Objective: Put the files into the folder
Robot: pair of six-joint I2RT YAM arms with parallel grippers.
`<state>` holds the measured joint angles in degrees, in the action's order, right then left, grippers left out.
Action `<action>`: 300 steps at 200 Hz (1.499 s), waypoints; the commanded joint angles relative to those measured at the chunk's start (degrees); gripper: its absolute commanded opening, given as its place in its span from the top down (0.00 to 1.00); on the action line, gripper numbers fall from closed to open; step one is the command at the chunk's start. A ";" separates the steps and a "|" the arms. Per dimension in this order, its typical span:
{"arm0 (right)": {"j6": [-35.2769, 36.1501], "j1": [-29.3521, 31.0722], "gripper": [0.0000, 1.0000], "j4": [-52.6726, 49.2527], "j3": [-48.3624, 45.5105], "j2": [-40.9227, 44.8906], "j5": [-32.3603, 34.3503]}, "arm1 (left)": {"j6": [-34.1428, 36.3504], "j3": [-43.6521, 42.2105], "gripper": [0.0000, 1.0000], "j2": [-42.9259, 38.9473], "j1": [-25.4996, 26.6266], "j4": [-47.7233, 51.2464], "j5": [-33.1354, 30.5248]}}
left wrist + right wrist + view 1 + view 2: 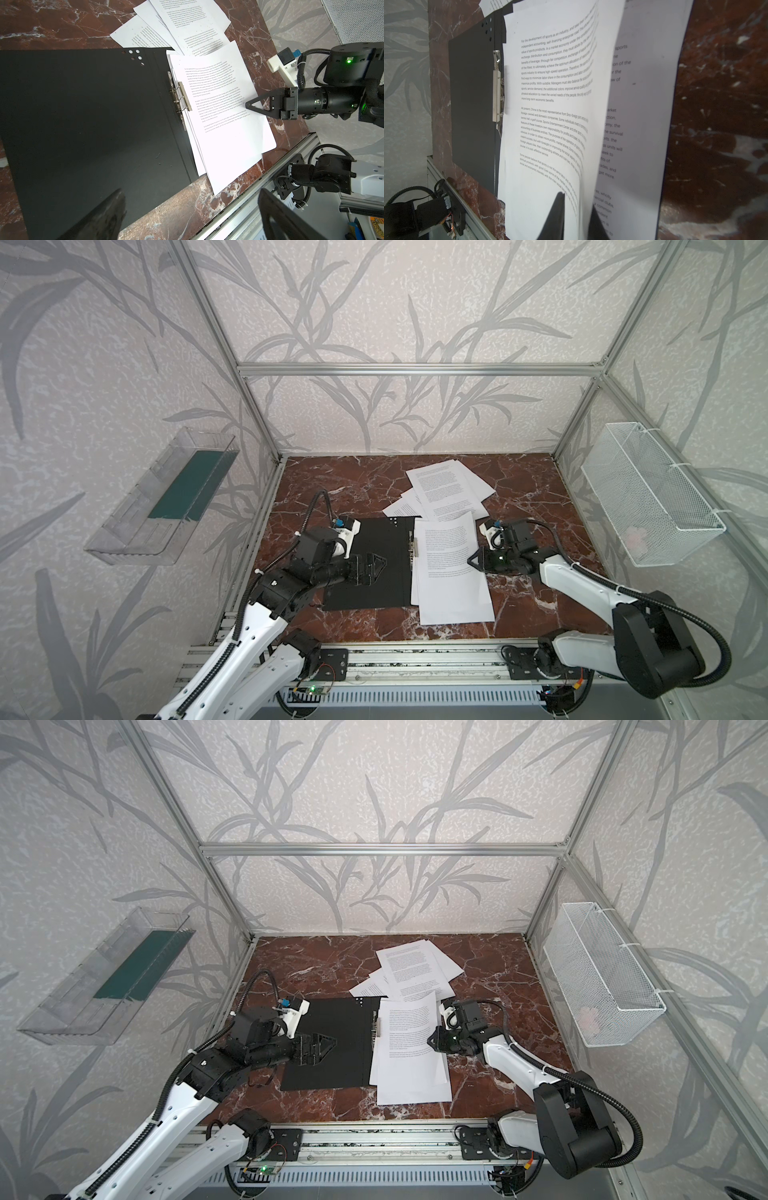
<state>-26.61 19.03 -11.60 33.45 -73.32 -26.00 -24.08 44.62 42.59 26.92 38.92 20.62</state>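
The red-brown marble table (332,477) fills the lower middle of both top views. At its centre the folder (382,539) lies open, black inside up. The files (451,572) lie in two lots: one stack right of the spine, hanging past the folder's lower edge, and a fanned pile (446,485) just above it in the frame, reaching the folder's top edge. The left gripper (370,568) hovers over the bare left half, jaws spread wide and holding nothing. The right gripper (473,561) sits at the stack's right edge, jaws nearly together with the top sheet (550,104) raised and curled between them, though whether they truly clamp it I cannot tell from the blurred close view. The metal clip (180,97) lies along the spine, beside the stack's left edge.
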 commanded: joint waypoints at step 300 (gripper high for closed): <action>-18.69 -7.25 0.01 5.12 32.60 -36.78 11.45 | 0.64 -0.95 0.01 -5.14 -0.34 -0.27 0.74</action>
<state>-43.97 12.05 -3.36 62.02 -106.56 -15.33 -24.08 44.29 38.59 26.87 38.87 20.99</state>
